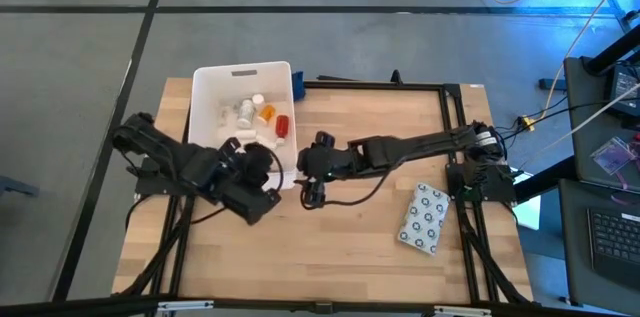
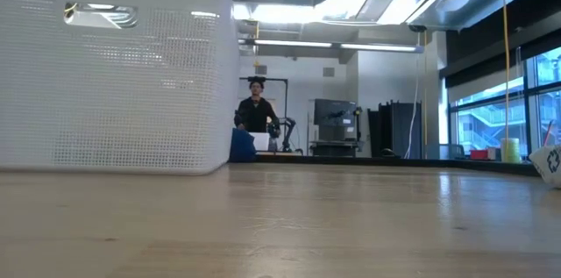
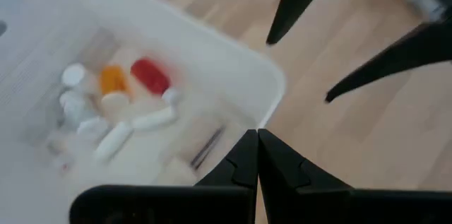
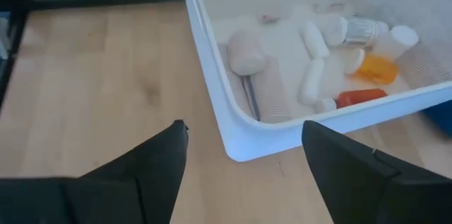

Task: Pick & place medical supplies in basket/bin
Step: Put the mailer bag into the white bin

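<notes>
Bottles inside white tub

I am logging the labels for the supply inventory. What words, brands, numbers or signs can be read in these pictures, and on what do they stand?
No text can be read in any view.
Dotted packet: a ring pattern only, no words to make out.
Bottles in the white bin, such as the orange bottle and the red bottle: any labels are too blurred to read.

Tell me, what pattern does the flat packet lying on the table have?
The flat packet is white with dark dots; the high view shows it best.
</notes>
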